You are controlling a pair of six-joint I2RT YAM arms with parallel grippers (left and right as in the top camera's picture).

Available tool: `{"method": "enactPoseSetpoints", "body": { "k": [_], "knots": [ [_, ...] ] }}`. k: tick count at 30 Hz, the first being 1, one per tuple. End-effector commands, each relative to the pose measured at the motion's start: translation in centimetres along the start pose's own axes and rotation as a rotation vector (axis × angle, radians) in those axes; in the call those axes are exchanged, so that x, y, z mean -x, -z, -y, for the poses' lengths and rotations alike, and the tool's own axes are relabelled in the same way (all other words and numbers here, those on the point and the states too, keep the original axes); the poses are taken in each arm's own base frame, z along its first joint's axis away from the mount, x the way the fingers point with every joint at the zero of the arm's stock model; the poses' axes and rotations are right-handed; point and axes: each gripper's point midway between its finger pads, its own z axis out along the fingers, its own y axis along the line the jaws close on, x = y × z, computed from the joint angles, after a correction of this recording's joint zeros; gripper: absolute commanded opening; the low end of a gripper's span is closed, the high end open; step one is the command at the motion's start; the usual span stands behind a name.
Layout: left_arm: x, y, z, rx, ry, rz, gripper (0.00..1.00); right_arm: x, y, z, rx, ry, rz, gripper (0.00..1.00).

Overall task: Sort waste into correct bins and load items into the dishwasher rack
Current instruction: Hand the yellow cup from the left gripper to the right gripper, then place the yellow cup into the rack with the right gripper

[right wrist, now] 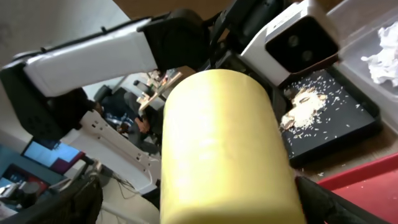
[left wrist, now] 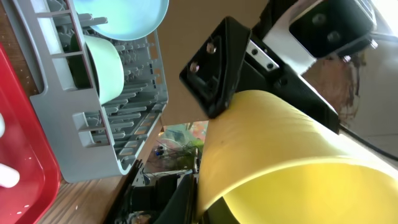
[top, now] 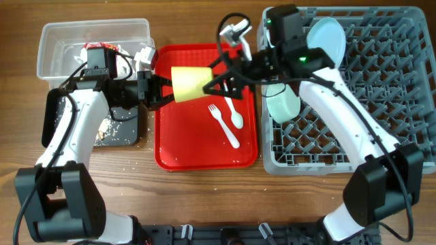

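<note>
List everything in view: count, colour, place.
red tray: one, red, centre
yellow cup: one, yellow, held above red tray
fork: one, white, on red tray
spoon: one, white, beside fork
rack: one, grey, right
plate: one, pale blue, in rack
bowl: one seen, pale, in rack
clear tub: one, top left
napkins: white, in clear tub
black tray: one, left, crumbs inside
left gripper: black, gripping yellow cup
right gripper: black, at yellow cup

Figure: Wooden table, its grain running left to right, is lying under even, soft light. Beyond the table's far edge a pale wall is rising, and a blue screen is glowing.
</note>
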Motion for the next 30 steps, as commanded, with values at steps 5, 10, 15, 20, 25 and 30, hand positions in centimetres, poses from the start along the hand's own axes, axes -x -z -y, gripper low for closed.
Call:
{"method": "enactPoseSetpoints", "body": {
  "k": [5,10,15,20,25,30],
  "knots": [
    [-0.2,0.1,1.2,-0.033,-0.047,-0.001,0.04,-0.4,-1.8,1.4,-0.064,-0.016,-0.022,0.9],
    [-0.2,0.1,1.2,-0.033,-0.047,-0.001,0.04,-0.1,-1.8,1.5,-0.071,-0.015,-0.015,0.75],
    [-0.2,0.1,1.2,-0.032,-0.046,-0.001,0.04,0.1,-1.8,1.5,-0.07,-0.001,-0.01,0.56],
    [-0.2,0.1,1.2,-0.032,-0.047,-0.001,0.29,0.4,-1.5,1.7,-0.08,-0.011,0.0,0.53],
    [0.1,0.3,0.9,-0.014,-0.062,0.007,0.44,1.1,1.7,3.2,-0.147,-0.047,0.05,0.53],
    [0.8,0.7,-2.2,0.17,-0.067,0.042,0.48,-0.7,10.1,8.5,-0.54,-0.264,0.115,0.53]
  ]
}}
